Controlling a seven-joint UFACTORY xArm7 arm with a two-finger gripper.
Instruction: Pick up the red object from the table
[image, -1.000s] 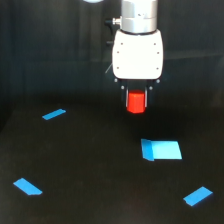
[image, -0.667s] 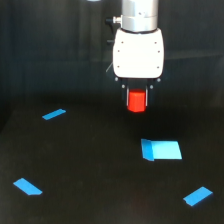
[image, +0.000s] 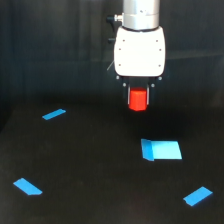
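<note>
Exterior view: you have the gripper (image: 138, 98) hanging under the white wrist housing (image: 139, 50), its fingers closed on the red object (image: 138, 99). The cylinder sits upright between the short dark fingers, clear of the table (image: 90, 165) and well above it. On the black surface you see a flat blue patch (image: 161, 149) below and slightly to the view's right of the gripper, plus three blue strips: far left (image: 54, 114), near left (image: 27, 186), near right (image: 197, 195).

A silver-grey cylindrical arm (image: 141, 12) carries a rounded white hand (image: 138, 95) housing with dark fingers.
</note>
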